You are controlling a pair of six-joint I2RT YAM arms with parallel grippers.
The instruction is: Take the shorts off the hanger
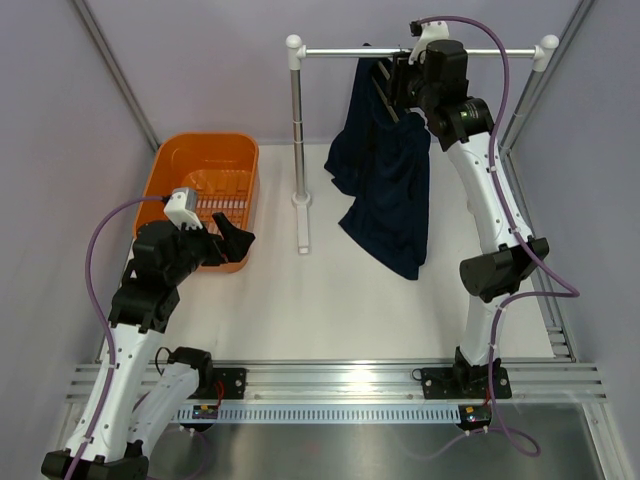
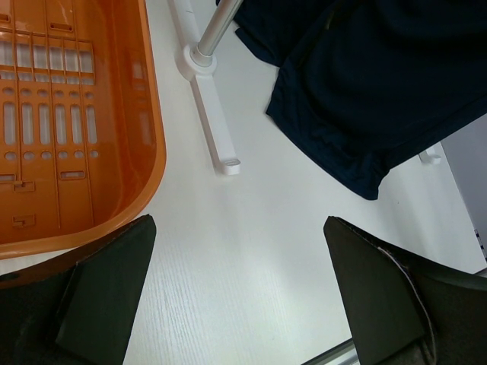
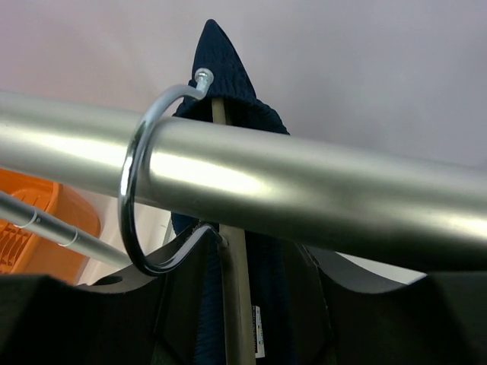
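though illegible, a small white label [image 3: 259, 343] on the navy shorts [image 3: 222, 72]

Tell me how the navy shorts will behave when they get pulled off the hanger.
The shorts hang in limp folds, so they will probably flop and bunch rather than hold shape. Their fabric looks thin, so likely light. They may drag the hanger along, since only its thin hook rests over the rail.

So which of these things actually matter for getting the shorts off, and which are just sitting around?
In the job: shorts, hanger, right claw up at the hanger.
Just about: orange basket; left claw, open; rail stand, which only carries the hanger.
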